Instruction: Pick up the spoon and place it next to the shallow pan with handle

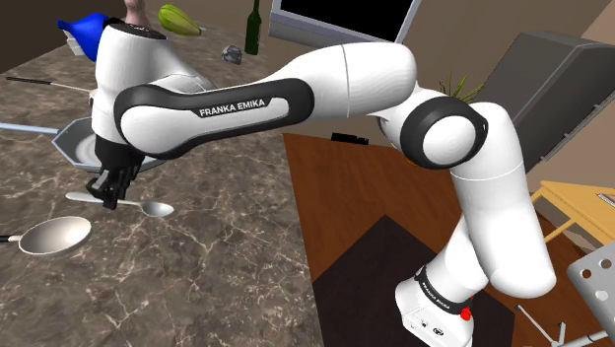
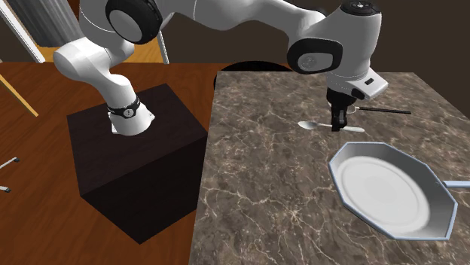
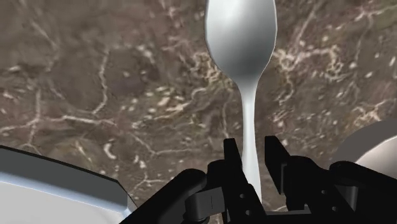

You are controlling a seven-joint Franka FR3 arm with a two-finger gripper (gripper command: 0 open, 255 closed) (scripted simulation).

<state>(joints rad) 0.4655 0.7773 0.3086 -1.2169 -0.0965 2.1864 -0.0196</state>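
- The gripper (image 3: pixel 251 141) is drawn narrow. Its two black fingers (image 3: pixel 232 159) stand on either side of the thin handle of the spoon (image 3: pixel 242 32), not closed on it.
- The stretch of handle under the fingers is hidden by the gripper's body, and the bowl's far end is cut off by the wrist view's edge.
- The spoon (image 1: pixel 148 207) is plain silver-grey and sits low over the brown veined stone tabletop (image 1: pixel 217 256). Whether it touches the stone cannot be told.
- In the shoulder view its bowl sticks out to the view's right of the gripper (image 1: pixel 108 197) and the handle end to the left.
- In the second exterior view the bowl (image 2: pixel 309 125) points to that view's left of the gripper (image 2: pixel 339 124).
- An octagonal pan (image 2: pixel 337 172) with a grey rim and white inside lies near the spoon, apart from it. Its pale blue handle is cut off at the second exterior view's right edge.
- In the shoulder view much of this pan (image 1: pixel 67 143) is hidden behind the arm (image 1: pixel 325 84).
- A round silver pan (image 1: pixel 54 235) lies on the spoon's other side, near but not touching. Its dark handle is cut by the shoulder view's left edge.
- "FRANKA EMIKA" stands in white capitals on the arm's dark band (image 1: pixel 232 108).
- The small print on the arm's foot (image 1: pixel 434 293) is too small to read.
- The foot sits on the dark stand (image 1: pixel 365 286).
- At the tabletop's far side are a green bottle (image 1: pixel 253 28) and a blue thing (image 1: pixel 84 28) that is hard to make out.
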